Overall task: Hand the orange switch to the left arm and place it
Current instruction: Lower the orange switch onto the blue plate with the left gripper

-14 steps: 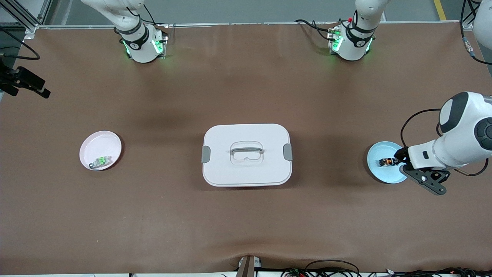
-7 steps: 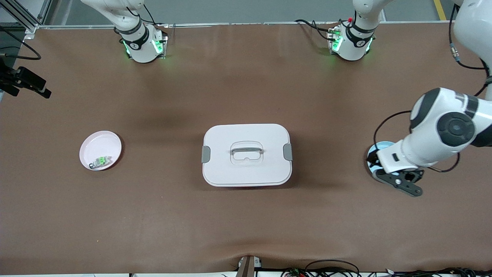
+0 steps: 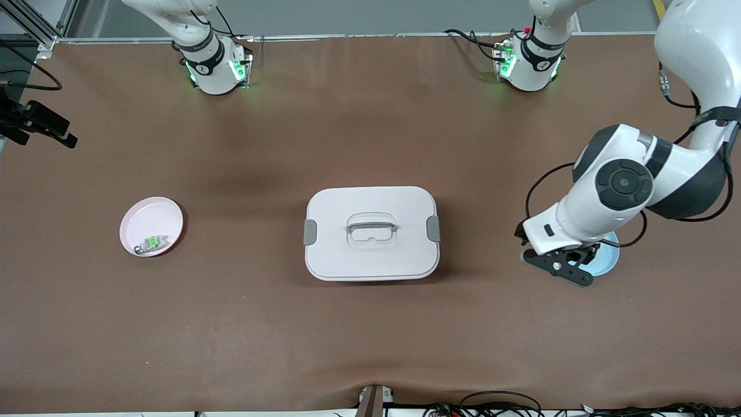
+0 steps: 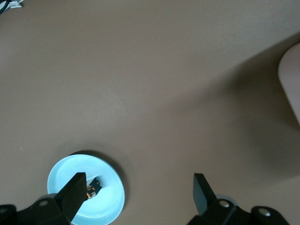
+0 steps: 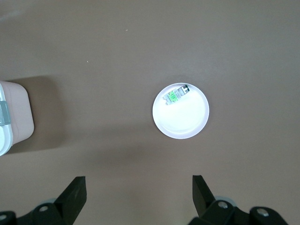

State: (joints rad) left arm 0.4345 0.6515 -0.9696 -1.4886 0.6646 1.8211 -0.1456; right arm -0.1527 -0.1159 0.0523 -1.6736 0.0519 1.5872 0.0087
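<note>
Over the blue plate [image 3: 609,259], our left pincer [image 4: 139,192] hangs released beside the orange switch [image 4: 93,188]; we judge a misaligned descent could knock it aside.

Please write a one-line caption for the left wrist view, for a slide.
Open left gripper above the brown table, the orange switch lying in the blue plate beside one finger.

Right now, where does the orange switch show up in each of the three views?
Front view: not visible; the left arm covers most of the blue plate it lies on.
Left wrist view: switch on the blue plate, partly covered by one finger of the open left pincer.
Right wrist view: not in it.
Shared landmark: the white box.
</note>
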